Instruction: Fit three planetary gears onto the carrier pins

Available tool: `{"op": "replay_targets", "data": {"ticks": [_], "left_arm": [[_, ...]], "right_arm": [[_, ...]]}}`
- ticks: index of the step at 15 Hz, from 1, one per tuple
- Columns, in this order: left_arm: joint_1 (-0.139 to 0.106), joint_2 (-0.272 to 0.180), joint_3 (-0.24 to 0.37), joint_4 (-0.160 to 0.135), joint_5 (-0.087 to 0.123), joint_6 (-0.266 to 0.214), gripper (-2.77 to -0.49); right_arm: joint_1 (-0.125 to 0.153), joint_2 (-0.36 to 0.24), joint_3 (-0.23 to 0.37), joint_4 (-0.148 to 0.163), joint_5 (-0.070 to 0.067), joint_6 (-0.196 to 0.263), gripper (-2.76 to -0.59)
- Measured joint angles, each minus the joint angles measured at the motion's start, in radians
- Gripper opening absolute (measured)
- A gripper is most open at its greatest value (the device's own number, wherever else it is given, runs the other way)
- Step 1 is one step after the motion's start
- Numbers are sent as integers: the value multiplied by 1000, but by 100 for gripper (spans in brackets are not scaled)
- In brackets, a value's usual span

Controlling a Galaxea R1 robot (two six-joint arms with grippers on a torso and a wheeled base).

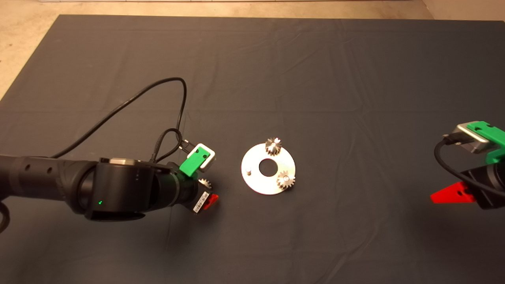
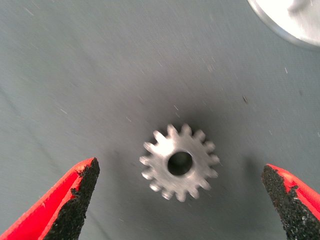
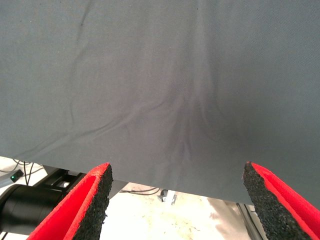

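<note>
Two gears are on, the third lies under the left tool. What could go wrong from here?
1. The last gear lies flat on the mat between the open left tool; the pads may slip on its teeth or tip it.
2. The free pin sits across the hole from the two mounted gears; poor alignment could leave the gear cocked.
3. A push could shift the loose plate.

Two gears (image 1: 273, 146) (image 1: 285, 180) sit on the plate (image 1: 256, 183), one pin (image 1: 248, 171) still bare. Third gear (image 1: 204, 183) lies on the mat (image 1: 315, 79) under the left gripper (image 1: 207, 193). Right gripper (image 1: 449, 195) waits at the edge.
</note>
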Motion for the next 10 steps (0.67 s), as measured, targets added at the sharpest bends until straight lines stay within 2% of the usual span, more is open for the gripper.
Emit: {"op": "replay_targets", "data": {"ticks": [1,4,6,8,10], "left_arm": [[5,0,0,4,-4,0,-92],[18,0,-6,51,-6,0,-92],[27,0,-9,51,-8,0,-92],[31,-5,-19,54,-24,0,-92],[47,-8,-24,57,-30,0,-92]], "right_arm": [[0,0,0,0,0,0,-144],[0,0,0,1,0,0,-144],[0,0,0,1,0,0,-144],[0,3,0,1,1,0,-144],[0,3,0,2,-1,0,-144]]}}
